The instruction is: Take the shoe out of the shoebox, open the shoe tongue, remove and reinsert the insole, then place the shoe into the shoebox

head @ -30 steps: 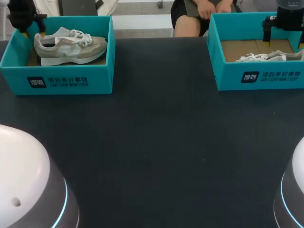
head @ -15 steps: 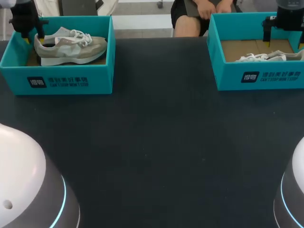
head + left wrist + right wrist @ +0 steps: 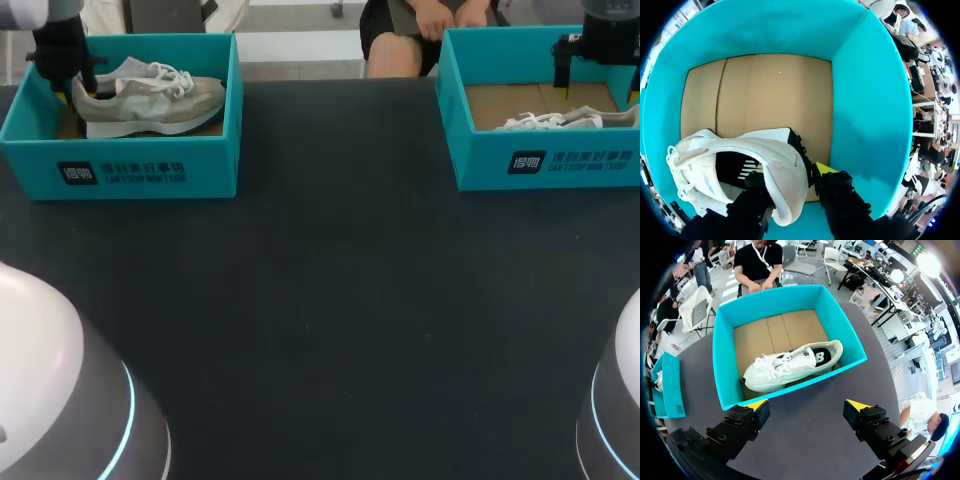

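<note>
- Dark worktop point(image 3: 330, 300) carrying two teal boxes well apart, with a broad bare stretch between them and toward the robot.
- Left end effector point(image 3: 790, 175): lowered into the left shoebox point(image 3: 865, 110) at the heel of the beige shoe point(image 3: 150, 100). One finger stands inside the shoe opening and the other outside the heel. They straddle the heel collar, and it is judged still closing on the shoe.
- The shoe lies on the cardboard floor of the box, its toe pointing away from the end effector.
- Right end effector point(image 3: 807, 405): fingers spread wide and holding nothing. It hangs above the right shoebox point(image 3: 560, 160), whose white shoe point(image 3: 790, 367) lies ahead of and below the fingers.
- Step in hand, as judged: the first one, taking the shoe out of the box. The heel grip seems nearly made, but the lift is not yet done.
- Next move, as judged: finishing the grip, then a straight rise until the sole clears the rim, then a carry toward the bare worktop.
- Edges: the box wall stands just beside the outer finger, so sideways travel before the rise risks dragging the box.
- Open room: above the left end effector, and over the bare middle of the worktop.
</note>
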Action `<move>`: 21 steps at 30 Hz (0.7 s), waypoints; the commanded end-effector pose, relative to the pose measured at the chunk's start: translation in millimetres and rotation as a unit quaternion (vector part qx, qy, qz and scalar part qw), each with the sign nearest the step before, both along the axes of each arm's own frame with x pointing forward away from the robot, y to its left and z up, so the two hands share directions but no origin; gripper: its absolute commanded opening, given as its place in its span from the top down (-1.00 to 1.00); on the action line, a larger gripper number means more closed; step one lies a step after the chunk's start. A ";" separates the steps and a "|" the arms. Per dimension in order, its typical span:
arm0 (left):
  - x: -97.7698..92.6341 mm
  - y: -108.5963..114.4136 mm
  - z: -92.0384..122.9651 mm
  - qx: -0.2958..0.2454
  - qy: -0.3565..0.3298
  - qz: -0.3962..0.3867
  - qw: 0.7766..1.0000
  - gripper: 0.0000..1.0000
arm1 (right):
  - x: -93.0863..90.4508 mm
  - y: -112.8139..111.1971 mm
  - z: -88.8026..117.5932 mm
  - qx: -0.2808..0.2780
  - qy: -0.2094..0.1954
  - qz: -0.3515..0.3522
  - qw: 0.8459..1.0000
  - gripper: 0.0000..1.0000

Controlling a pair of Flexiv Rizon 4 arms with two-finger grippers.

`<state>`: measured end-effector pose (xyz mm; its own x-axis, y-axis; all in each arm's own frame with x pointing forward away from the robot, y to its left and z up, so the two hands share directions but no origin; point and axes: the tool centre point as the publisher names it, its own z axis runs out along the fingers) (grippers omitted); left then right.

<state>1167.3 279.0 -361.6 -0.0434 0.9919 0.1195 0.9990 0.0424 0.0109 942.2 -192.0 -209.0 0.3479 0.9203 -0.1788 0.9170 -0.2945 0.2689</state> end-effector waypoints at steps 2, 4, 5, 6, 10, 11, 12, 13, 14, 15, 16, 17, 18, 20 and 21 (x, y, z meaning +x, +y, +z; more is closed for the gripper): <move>7.3 -0.7 0.9 0.008 0.013 -0.005 1.000 1.00 | -1.1 -0.4 0.0 0.000 -0.001 0.001 1.000 -1.00; 6.5 0.3 3.3 0.011 0.016 -0.009 1.000 1.00 | -1.1 -0.4 0.0 0.000 -0.001 0.001 1.000 -1.00; 6.2 0.9 4.8 0.012 0.016 -0.011 1.000 1.00 | -1.1 -0.4 0.0 0.000 -0.001 0.001 1.000 -1.00; 5.4 1.5 6.6 0.017 0.016 -0.014 1.000 1.00 | -1.1 -0.4 0.0 0.000 -0.001 0.001 1.000 -1.00; 3.5 4.5 14.5 0.028 0.017 -0.022 0.999 1.00 | -1.1 -0.4 0.0 0.000 -0.001 0.001 1.000 -1.00; 2.4 5.1 18.4 0.029 0.015 -0.024 0.999 1.00 | -1.1 -0.4 0.0 0.000 -0.001 0.001 1.000 -1.00; 1.4 5.9 22.7 0.036 0.020 -0.026 0.999 1.00 | -1.1 -0.4 0.0 0.000 -0.001 0.001 1.000 -1.00; 0.1 6.3 27.4 0.038 0.019 -0.026 0.999 1.00 | -1.1 -0.4 0.0 0.000 -0.001 0.001 1.000 -1.00; -0.8 7.0 33.1 0.042 0.028 -0.023 0.998 1.00 | -1.1 -0.4 0.0 0.000 -0.001 0.001 1.000 -1.00; -2.5 7.2 40.2 0.045 0.028 -0.020 0.998 1.00 | -1.1 -0.4 0.0 0.000 -0.001 0.001 1.000 -1.00; -5.6 7.3 47.2 0.046 0.024 -0.022 0.998 1.00 | -1.1 -0.4 0.0 0.000 -0.001 0.001 1.000 -1.00; -8.3 7.8 56.4 0.041 0.036 -0.024 0.998 1.00 | -1.1 -0.4 0.0 0.000 -0.001 0.001 1.000 -1.00; -10.6 8.7 65.3 0.040 0.038 -0.024 0.998 1.00 | -1.1 -0.4 0.0 0.000 -0.001 0.001 1.000 -1.00; -17.5 9.2 84.5 0.030 0.037 -0.029 0.998 1.00 | -1.1 -0.4 0.0 0.000 -0.001 0.001 1.000 -1.00; -19.5 9.9 93.9 0.026 0.040 -0.025 0.999 1.00 | -1.1 -0.4 0.0 0.000 -0.001 0.001 1.000 -1.00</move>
<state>1160.6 286.9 -312.9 0.0202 0.9825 0.1852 0.9973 -0.0067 -0.0729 942.2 -192.0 -209.0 0.3480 0.9203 -0.1787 0.9170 -0.2946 0.2688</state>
